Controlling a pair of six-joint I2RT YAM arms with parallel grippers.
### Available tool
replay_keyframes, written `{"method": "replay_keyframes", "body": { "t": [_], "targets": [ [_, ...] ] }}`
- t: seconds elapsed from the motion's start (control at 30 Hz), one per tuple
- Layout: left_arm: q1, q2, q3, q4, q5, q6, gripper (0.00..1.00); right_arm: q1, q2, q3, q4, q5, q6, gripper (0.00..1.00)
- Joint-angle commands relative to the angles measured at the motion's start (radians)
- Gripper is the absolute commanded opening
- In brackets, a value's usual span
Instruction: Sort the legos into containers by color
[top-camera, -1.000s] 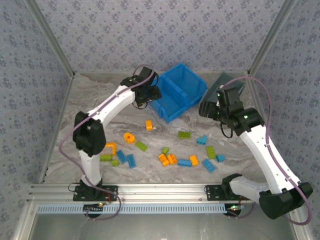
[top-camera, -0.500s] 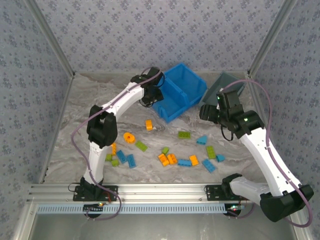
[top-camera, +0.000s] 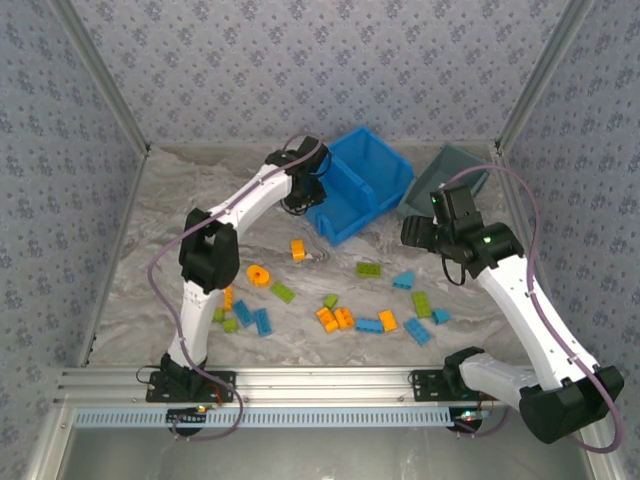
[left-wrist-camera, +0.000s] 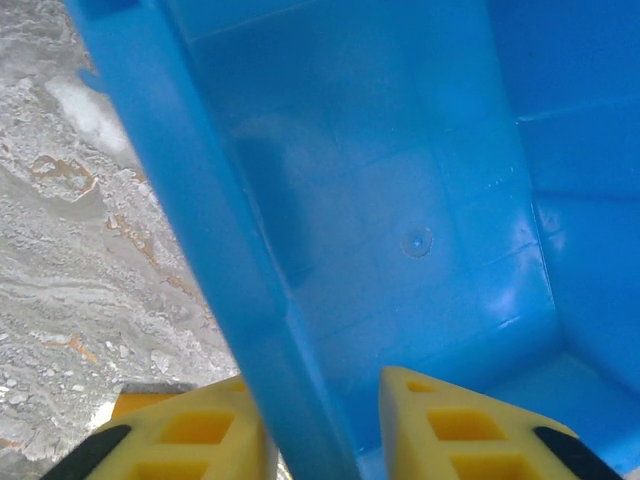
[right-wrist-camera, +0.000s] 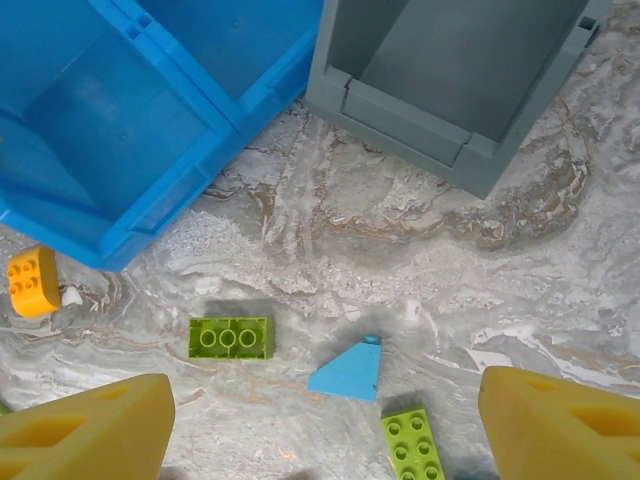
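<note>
The blue two-compartment bin (top-camera: 362, 180) stands tilted at the back; its inside (left-wrist-camera: 400, 200) holds nothing that I can see. My left gripper (top-camera: 302, 198) is closing and straddles the bin's left wall (left-wrist-camera: 215, 250), one finger (left-wrist-camera: 185, 440) outside and the other inside. The grey bin (top-camera: 447, 168) (right-wrist-camera: 450, 70) sits right of it and looks bare inside. My right gripper (right-wrist-camera: 320, 430) (top-camera: 416, 233) hangs wide open above a blue wedge piece (right-wrist-camera: 348, 372) and two lime bricks (right-wrist-camera: 231, 337) (right-wrist-camera: 413, 442). Orange, lime and blue legos (top-camera: 335, 318) lie scattered on the table.
An orange round piece (top-camera: 258, 274) and an orange brick (top-camera: 298, 249) (right-wrist-camera: 32, 281) lie in front of the blue bin. More bricks (top-camera: 240, 315) cluster near the left arm's base. Patterned walls close in the marble-look table (top-camera: 150, 230).
My left arm has folded in and its gripper has shifted right onto the blue bin's left wall. The right gripper has drawn back slightly, uncovering more of the grey bin.
</note>
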Motion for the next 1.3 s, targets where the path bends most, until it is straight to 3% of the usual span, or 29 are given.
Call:
{"method": "replay_keyframes", "body": {
  "t": [0.0, 0.43, 0.8, 1.0, 1.27],
  "targets": [
    [-0.002, 0.023, 0.045, -0.044, -0.021, 0.009, 0.25, -0.035, 0.016, -0.010, -0.009, 0.019, -0.001, 0.82],
    [0.112, -0.025, 0.090, -0.097, -0.088, 0.127, 0.02, -0.256, 0.172, 0.026, 0.078, -0.052, -0.078, 0.81],
    [0.231, -0.051, 0.102, -0.121, -0.049, 0.400, 0.00, -0.326, 0.649, 0.367, 0.153, -0.083, -0.135, 0.72],
    [0.232, -0.149, -0.098, -0.032, 0.053, 0.438, 0.00, -0.324, 0.861, 0.556, 0.098, -0.068, -0.151, 0.67],
    [0.212, -0.346, -0.436, 0.104, 0.095, 0.394, 0.00, -0.312, 0.924, 0.621, 0.078, -0.053, -0.165, 0.64]
  ]
}}
